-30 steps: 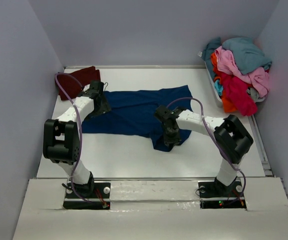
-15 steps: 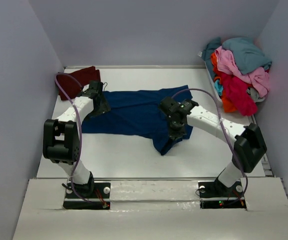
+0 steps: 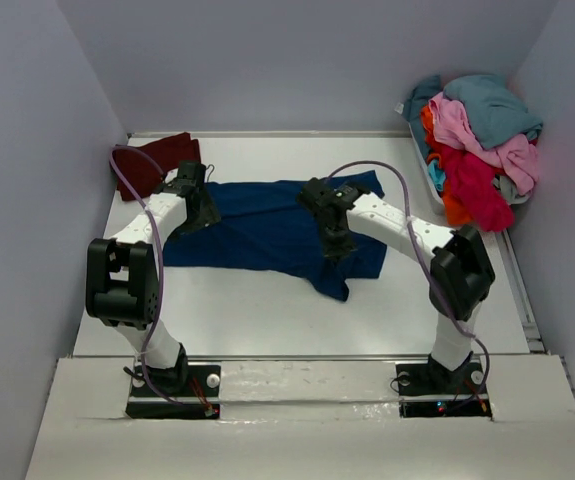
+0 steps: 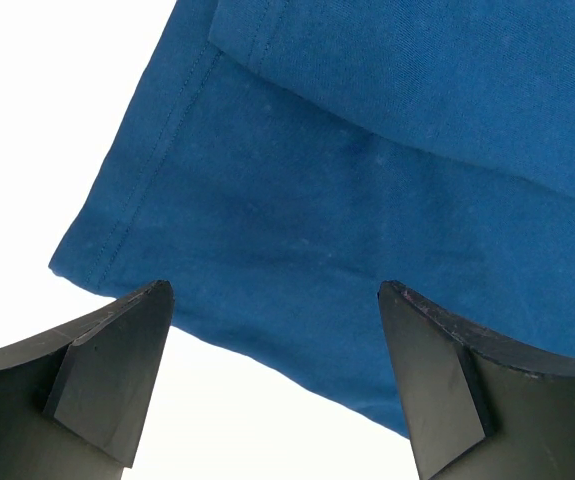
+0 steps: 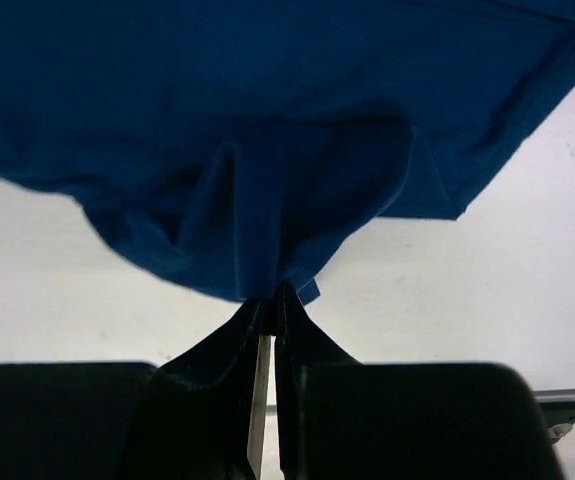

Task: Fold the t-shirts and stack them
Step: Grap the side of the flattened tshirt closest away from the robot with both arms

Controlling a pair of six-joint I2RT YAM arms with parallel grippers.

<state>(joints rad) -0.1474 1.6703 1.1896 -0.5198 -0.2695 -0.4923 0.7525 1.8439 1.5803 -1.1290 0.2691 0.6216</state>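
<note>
Navy t-shirt (image 3: 262,225): laid across the middle of the table (image 3: 267,315), right part covered by the arm.
Right gripper (image 5: 268,300): pressed together, a bunched navy fold pinched.
Left gripper (image 4: 275,292): spread wide over the shirt's hem, nothing held.
Maroon t-shirt (image 3: 152,162): far-left corner.
Heaped t-shirts (image 3: 482,130): basket (image 3: 434,185) beneath mostly hidden.

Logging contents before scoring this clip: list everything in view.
navy t-shirt: one, dark blue, spread across mid-table
maroon t-shirt: one, dark red, far left corner
heap of t-shirts: several, teal, pink, red, orange, piled in the basket
basket: one, white, far right corner
table: one, white
left end effector: one, black, open, over the navy t-shirt's left end
right end effector: one, black, shut on the navy t-shirt's near edge
</note>
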